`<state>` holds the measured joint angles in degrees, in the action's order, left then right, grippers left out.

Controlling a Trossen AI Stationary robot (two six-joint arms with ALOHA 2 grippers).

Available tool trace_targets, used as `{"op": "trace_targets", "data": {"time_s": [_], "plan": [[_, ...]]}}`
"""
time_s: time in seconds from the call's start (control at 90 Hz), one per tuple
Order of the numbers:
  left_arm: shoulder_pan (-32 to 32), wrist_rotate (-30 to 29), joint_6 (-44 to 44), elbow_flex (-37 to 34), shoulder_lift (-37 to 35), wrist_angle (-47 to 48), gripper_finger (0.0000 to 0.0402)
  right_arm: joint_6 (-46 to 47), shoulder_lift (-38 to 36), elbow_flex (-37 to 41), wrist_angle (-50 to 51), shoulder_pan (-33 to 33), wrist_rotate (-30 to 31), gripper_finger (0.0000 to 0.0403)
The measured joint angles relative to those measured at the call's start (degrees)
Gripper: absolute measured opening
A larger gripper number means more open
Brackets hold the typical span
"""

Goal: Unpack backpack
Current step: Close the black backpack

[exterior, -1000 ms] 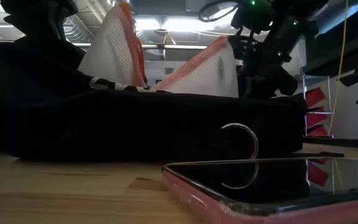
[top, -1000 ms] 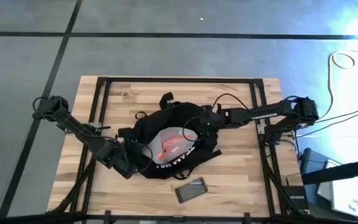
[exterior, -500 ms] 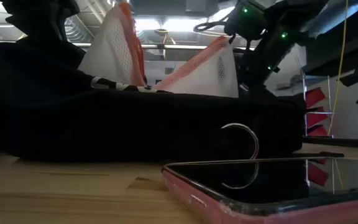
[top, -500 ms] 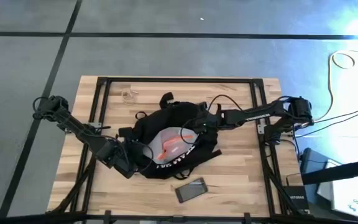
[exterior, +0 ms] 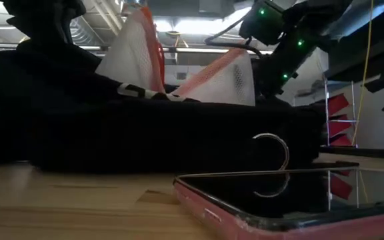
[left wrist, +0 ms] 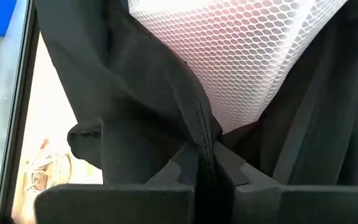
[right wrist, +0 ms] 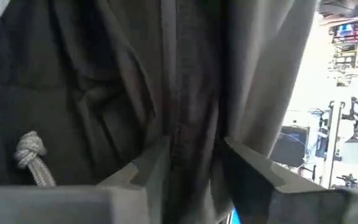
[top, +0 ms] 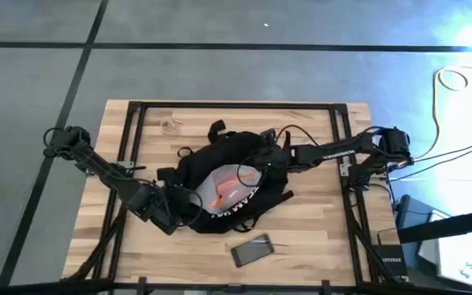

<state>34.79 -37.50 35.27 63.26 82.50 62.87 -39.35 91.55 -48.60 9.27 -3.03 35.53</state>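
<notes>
Both claws clamp backpack (top: 220, 176): left claw (left wrist: 205, 167), right claw (right wrist: 188, 155); opening tugged wider

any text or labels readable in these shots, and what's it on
White lettering on the backpack: shows in the high view, too small and curved to read.
White letters on the right arm's link: too small to read.
Label on a dark box by the table's right edge: too blurred to read.
The phone shows no text.
Nothing else legible.
</notes>
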Motion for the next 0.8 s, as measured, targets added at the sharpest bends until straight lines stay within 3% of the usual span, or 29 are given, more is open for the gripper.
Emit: {"op": "trace_targets", "data": {"time_s": [0.356,0.544,0.8], "plan": [[0.00,0.02,-0.96,0.00,0.00,-0.54,0.0000,-0.06,0.00,-1.12,-3.09,0.00,0.26,0.0009],[0.00,0.02,-1.18,0.00,0.00,-0.53,0.0000,-2.79,-2.27,-2.29,-2.64,0.00,0.92,0.0009],[0.04,0.02,-1.19,0.00,0.00,-0.52,0.0000,-2.41,-13.95,-2.40,-1.18,0.00,0.00,0.0001]]}}
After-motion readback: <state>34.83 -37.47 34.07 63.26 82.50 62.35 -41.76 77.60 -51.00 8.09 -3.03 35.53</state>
